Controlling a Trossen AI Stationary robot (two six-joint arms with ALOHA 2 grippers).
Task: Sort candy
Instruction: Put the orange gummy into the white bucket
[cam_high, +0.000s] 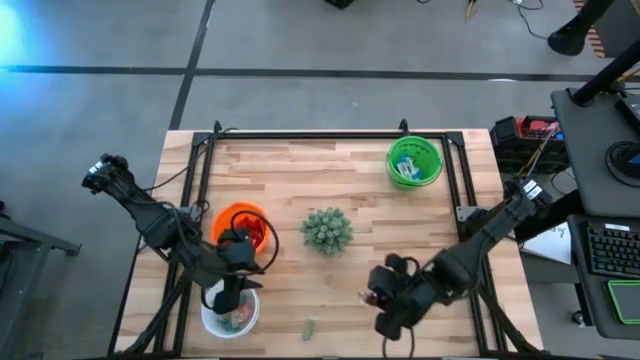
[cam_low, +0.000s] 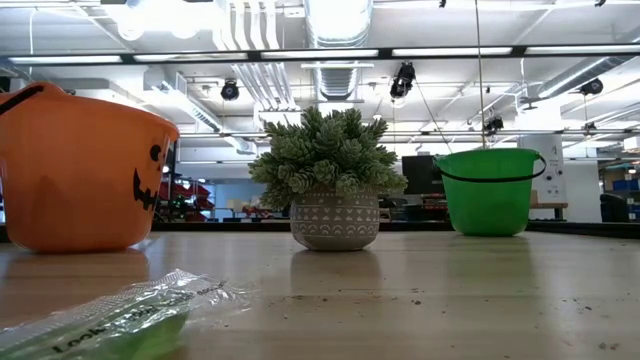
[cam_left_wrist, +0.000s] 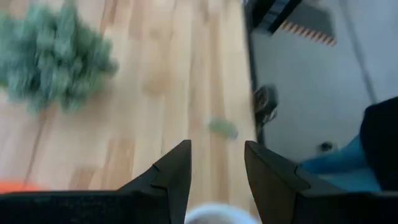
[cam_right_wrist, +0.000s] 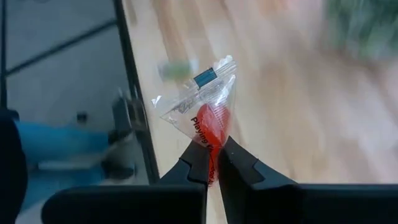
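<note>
My right gripper (cam_right_wrist: 214, 152) is shut on a clear packet with a red candy (cam_right_wrist: 210, 121) above the table's near right part (cam_high: 372, 297). My left gripper (cam_left_wrist: 217, 165) stands open over a white bowl (cam_high: 232, 312) at the near left, with nothing between its fingers. A green candy packet (cam_high: 311, 327) lies flat on the table near the front edge, and it also shows in the low view (cam_low: 110, 320). An orange bowl (cam_high: 240, 225) holds red pieces. At the far right, a green bowl (cam_high: 413, 160) holds pale pieces. My right gripper pinches the clear packet by its red lower end (cam_right_wrist: 211, 142) between the two fingertips. The fingers slant downward. The rest of the packet, with its crimped clear end (cam_right_wrist: 211, 71), sticks out beyond the fingertips, clear of the table.
A spiky green plant in a patterned pot (cam_high: 327, 230) stands mid-table between the bowls. A black frame (cam_high: 300, 134) rims the wooden top. Bare wood lies between the plant and the green bowl.
</note>
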